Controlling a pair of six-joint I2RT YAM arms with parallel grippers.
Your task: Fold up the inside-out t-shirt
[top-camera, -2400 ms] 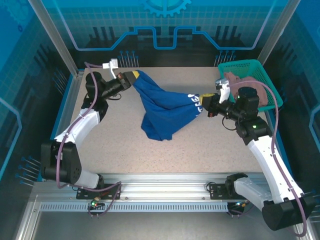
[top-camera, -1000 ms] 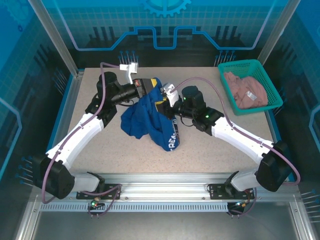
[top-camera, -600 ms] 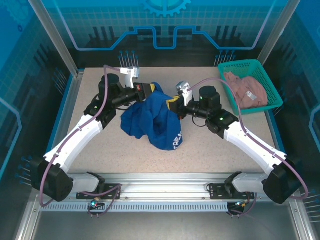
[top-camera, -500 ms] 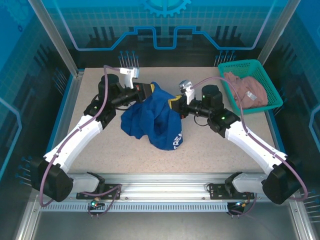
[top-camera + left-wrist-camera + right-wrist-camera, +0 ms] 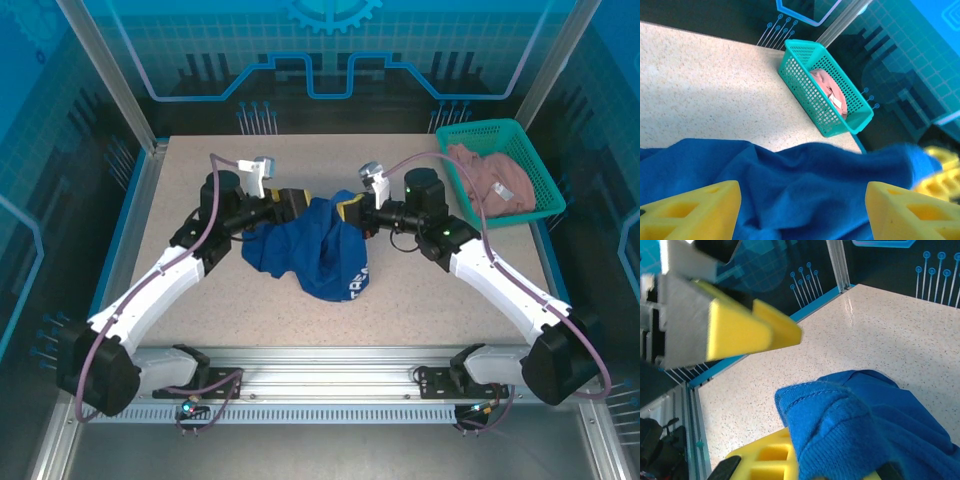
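Spreading out the royal blue cotton inside-out t-shirt [image 5: 308, 250] looks to be the step in hand, since it hangs as a crumpled bunch from the right pincer, well above the speckled beige worktop [image 5: 400, 312] with no hem or sleeve laid flat. The right pincer [image 5: 351, 208], at the bunch's 1 o'clock edge, is clamped on a thick bunched fold, and the right wrist view shows blue cloth piled over its lower yellow foam finger [image 5: 762, 460]. The left pincer [image 5: 291, 200], at the bunch's 11 o'clock edge, stands with its yellow fingers [image 5: 695, 210] wide apart, with cloth hanging loose below and between them and nothing visibly gripped. To do this well, the left pincer should probably pick one readable edge, a hem or a shoulder seam, and take a thin bite rather than a second wad. The two pincers sit near each other, so they should draw apart toward 9 and 3 o'clock, coming down low so the cloth drags flat. Pale printed lettering [image 5: 352, 290] shows at the bunch's 5 o'clock edge, but the bunching hides which face is outward elsewhere. The right arm's sweep should stay short of the teal plastic mesh basket [image 5: 480, 126] at the worktop's 2 o'clock corner, which holds a pinkish-beige garment [image 5: 490, 175].
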